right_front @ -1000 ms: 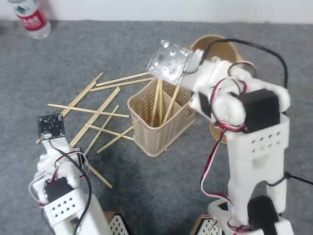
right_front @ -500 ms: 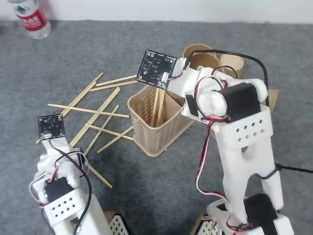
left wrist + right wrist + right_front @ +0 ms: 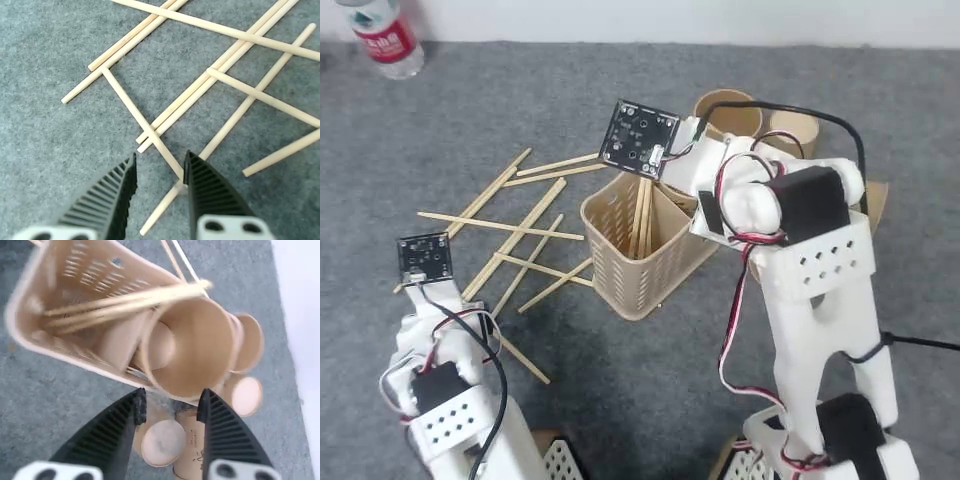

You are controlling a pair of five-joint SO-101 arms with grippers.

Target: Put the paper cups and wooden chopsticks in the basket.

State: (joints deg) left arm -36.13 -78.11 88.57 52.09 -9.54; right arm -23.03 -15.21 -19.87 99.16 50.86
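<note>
From the high view, the basket [image 3: 635, 265] stands on the grey mat [image 3: 620, 400], with loose chopsticks [image 3: 525, 225] scattered beside it and paper cups [image 3: 728, 108] behind.

In the left wrist view, the left tool [image 3: 159, 176] hangs spread over one chopstick [image 3: 135, 112]. Light, stiff and prone to rolling, it is probably best pinched mid-length.

In the right wrist view, the right tool [image 3: 170, 407] is spread and empty above a paper cup [image 3: 192, 347] at the basket's rim. Its thin wall would likely crush under a hard squeeze.

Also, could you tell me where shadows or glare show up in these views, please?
High view: even light, soft shadow under the basket on the grey mat. Left wrist view: the chopsticks cast thin faint shadows, no glare. Right wrist view: the pale strip at the edge glares bright.
</note>
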